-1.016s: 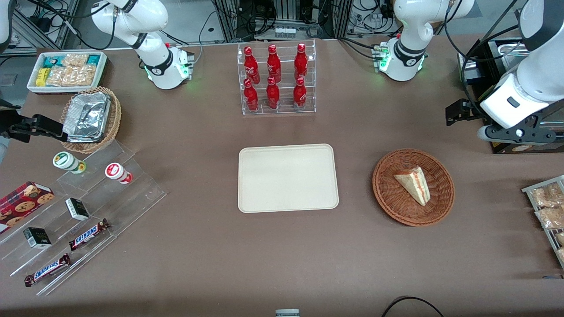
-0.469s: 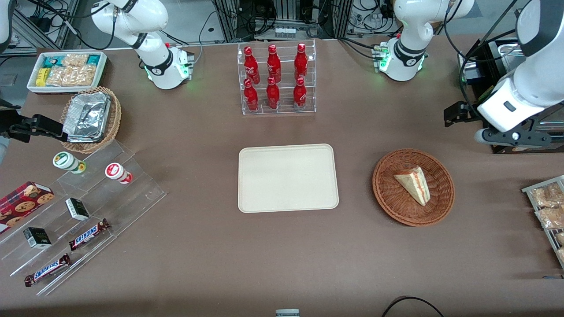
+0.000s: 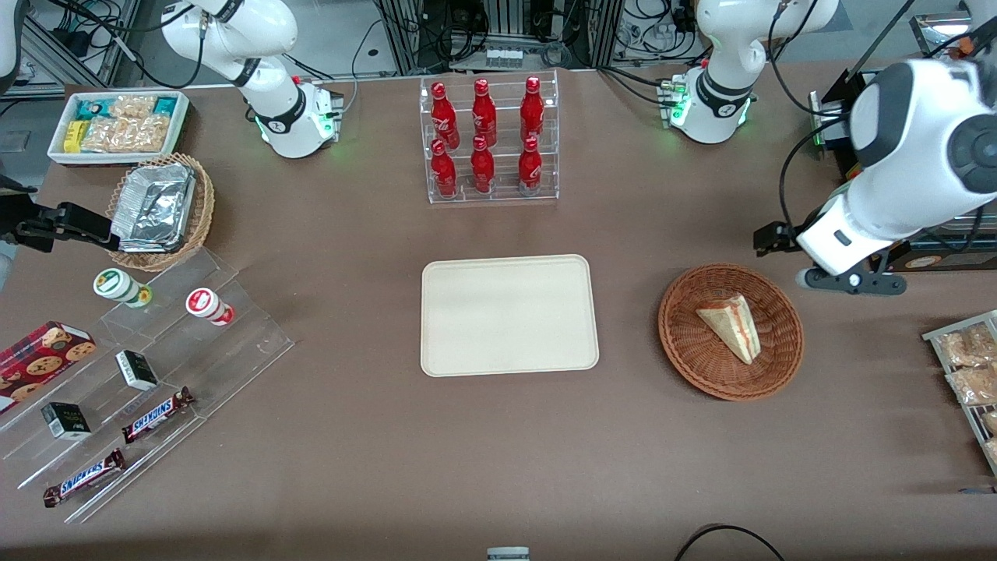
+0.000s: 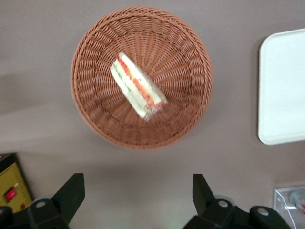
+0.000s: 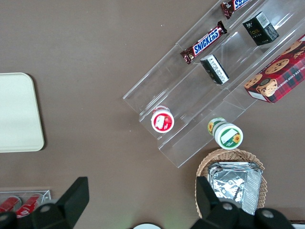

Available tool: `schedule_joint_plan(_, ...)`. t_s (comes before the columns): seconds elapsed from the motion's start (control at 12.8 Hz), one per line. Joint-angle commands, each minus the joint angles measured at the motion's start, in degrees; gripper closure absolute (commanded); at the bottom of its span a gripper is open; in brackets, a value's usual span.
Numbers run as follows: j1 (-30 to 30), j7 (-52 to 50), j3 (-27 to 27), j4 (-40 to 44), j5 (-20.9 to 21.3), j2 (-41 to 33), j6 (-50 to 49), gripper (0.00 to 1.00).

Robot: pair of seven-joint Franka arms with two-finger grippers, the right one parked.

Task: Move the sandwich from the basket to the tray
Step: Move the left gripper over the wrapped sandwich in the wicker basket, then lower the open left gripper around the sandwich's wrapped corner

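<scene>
The sandwich point(image 3: 731, 326), a pale wedge with red and green stripes along its cut edge, lies in the round reddish-brown wicker basket point(image 3: 685, 354). The cream tray point(image 3: 510, 315) sits bare at the table's middle, beside the basket. My left gripper point(image 3: 850, 282) hangs above the table just off the basket's rim, farther from the front camera than the basket and toward the working arm's end. In the left wrist view the gripper point(image 4: 136, 195) is open and empty, its dark fingers point(image 4: 71, 193) wide apart over bare table, with the sandwich point(image 4: 138, 86), basket point(image 4: 95, 124) and tray point(image 4: 283, 86) all in sight.
A clear rack of red bottles point(image 3: 489, 140) stands farther back than the tray. A wire rack of snack packets point(image 3: 970, 366) and a dark box point(image 3: 935, 253) sit at the working arm's end. Clear display steps with snack bars point(image 3: 140, 374) lie toward the parked arm's end.
My left arm has moved straight down, bringing the gripper closer to the basket's rim. The sandwich, basket and tray have not moved.
</scene>
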Motion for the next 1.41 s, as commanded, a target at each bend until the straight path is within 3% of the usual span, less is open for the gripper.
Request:
schedule_joint_plan(0.0,0.83,0.73,-0.21,-5.85,0.31,-0.81,7.50,0.00)
schedule_joint_plan(0.31,1.71,-0.49,0.06,-14.37,0.31,-0.46,21.30,0.00)
schedule_joint_plan(0.47,1.71,-6.10,0.06,-15.09,0.31,0.33,23.26,0.00)
schedule_joint_plan(0.78,1.62,-20.75,-0.03,-15.26,0.31,1.73,25.54,0.00)
schedule_joint_plan(1.17,0.31,-49.14,-0.38,-15.09,0.31,7.18,31.68,0.00)
schedule_joint_plan(1.33,-0.23,-49.89,-0.38,-15.00,0.40,8.06,32.05,0.00)
